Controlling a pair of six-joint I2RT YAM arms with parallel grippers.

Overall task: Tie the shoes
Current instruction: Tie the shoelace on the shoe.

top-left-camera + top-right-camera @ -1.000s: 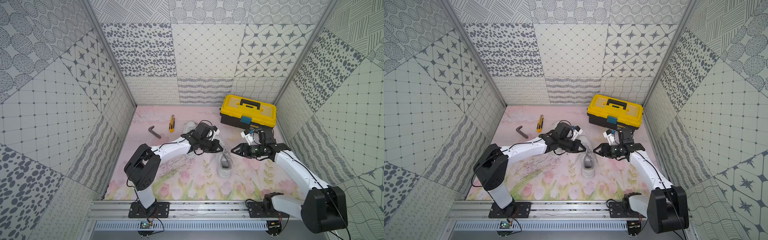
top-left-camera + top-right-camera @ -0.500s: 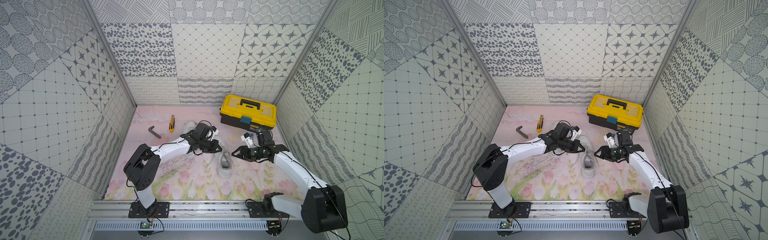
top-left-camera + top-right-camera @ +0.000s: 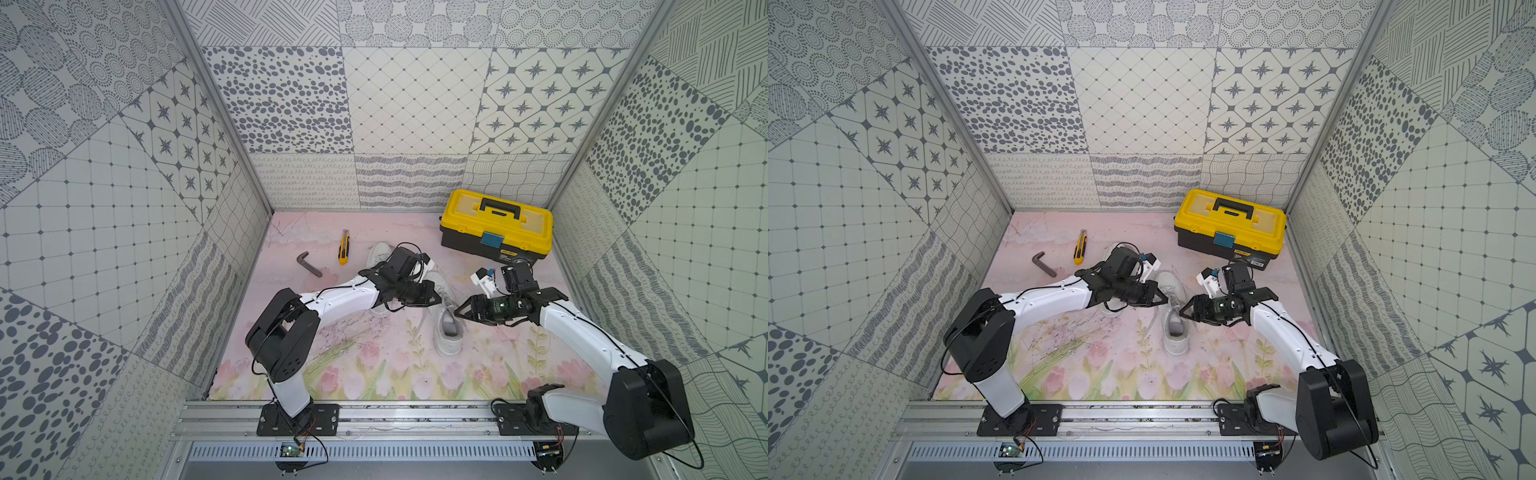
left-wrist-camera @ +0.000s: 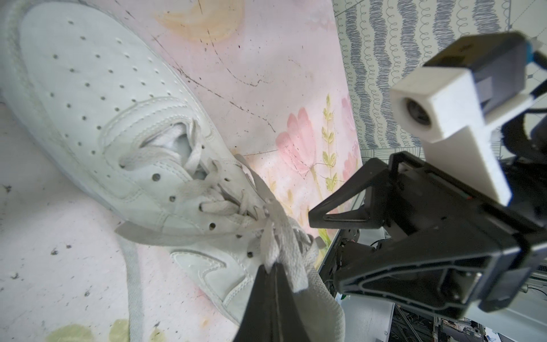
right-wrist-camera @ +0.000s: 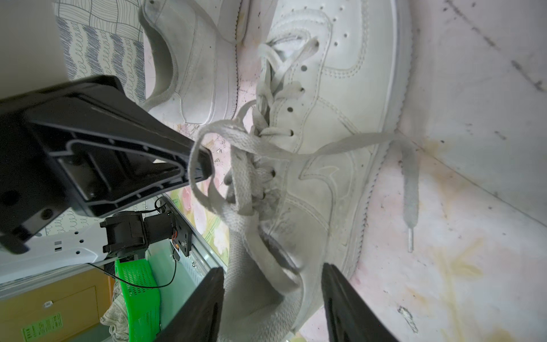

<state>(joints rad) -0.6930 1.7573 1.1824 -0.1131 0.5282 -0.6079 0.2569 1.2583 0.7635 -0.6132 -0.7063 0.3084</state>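
Note:
Two white shoes lie on the floral mat. The nearer shoe (image 3: 448, 328) (image 3: 1174, 328) sits in the middle, between both arms. The farther shoe (image 3: 379, 252) (image 5: 192, 59) is mostly hidden behind my left arm. My left gripper (image 3: 435, 296) (image 3: 1163, 299) (image 4: 273, 268) is shut on a loop of the nearer shoe's lace (image 4: 278, 234) (image 5: 195, 165) at the eyelets. My right gripper (image 3: 457, 310) (image 3: 1182, 314) (image 5: 272, 293) is open, its fingers (image 5: 211, 299) either side of that shoe's tongue and collar. A loose lace end (image 5: 411, 189) trails on the mat.
A yellow and black toolbox (image 3: 496, 226) (image 3: 1230, 224) stands at the back right, just behind my right arm. A yellow utility knife (image 3: 343, 247) and a grey hex key (image 3: 309, 264) lie at the back left. Patterned walls enclose the mat on three sides.
My right gripper has shifted a little left, closer to the nearer shoe. The left gripper has drawn back slightly, still holding the lace.

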